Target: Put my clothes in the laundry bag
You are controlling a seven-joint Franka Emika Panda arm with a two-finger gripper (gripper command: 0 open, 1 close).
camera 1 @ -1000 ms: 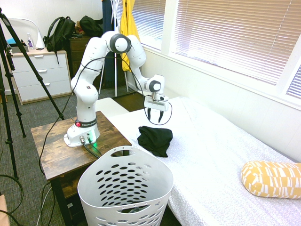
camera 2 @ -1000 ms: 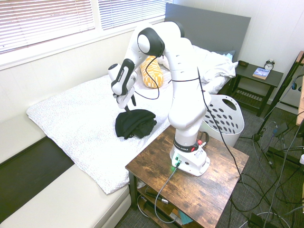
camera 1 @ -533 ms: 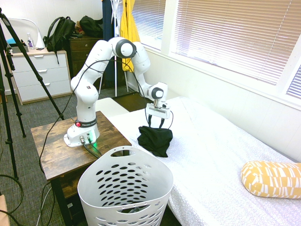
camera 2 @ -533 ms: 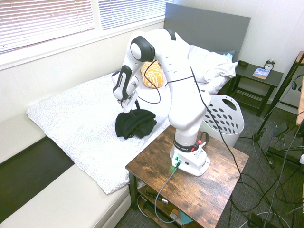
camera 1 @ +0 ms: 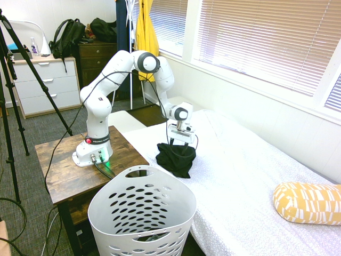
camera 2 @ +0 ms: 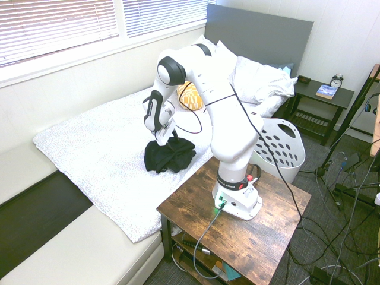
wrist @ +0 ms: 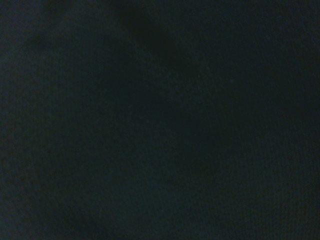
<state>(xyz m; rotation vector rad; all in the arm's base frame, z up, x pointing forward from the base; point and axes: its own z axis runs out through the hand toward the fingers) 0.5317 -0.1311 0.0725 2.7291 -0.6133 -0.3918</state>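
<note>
My black clothes (camera 1: pixel 176 158) lie crumpled in a heap on the white bed, near its edge beside the wooden table. The gripper (camera 1: pixel 179 145) points down at a tilt with its fingers open and their tips sunk into the top of the heap; from the other side the gripper (camera 2: pixel 165 140) sits on the clothes (camera 2: pixel 168 155) too. Dark fabric (wrist: pixel 160 120) fills the whole wrist view. The white laundry bag (camera 1: pixel 141 216), a holed plastic basket, stands on the floor at the table's near corner; the laundry bag (camera 2: pixel 279 148) also shows beyond the arm.
The arm's base stands on a small wooden table (camera 1: pixel 64 170) against the bed (camera 1: pixel 250 176). A yellow patterned pillow (camera 1: pixel 309 202) lies further along the bed. A yellow garment (camera 1: pixel 145 32) hangs by the window, with a dresser (camera 1: pixel 45 85) behind.
The gripper has come down from above the bed onto the black clothes, and its open fingers now press into the heap. The clothes and the basket have stayed in place.
</note>
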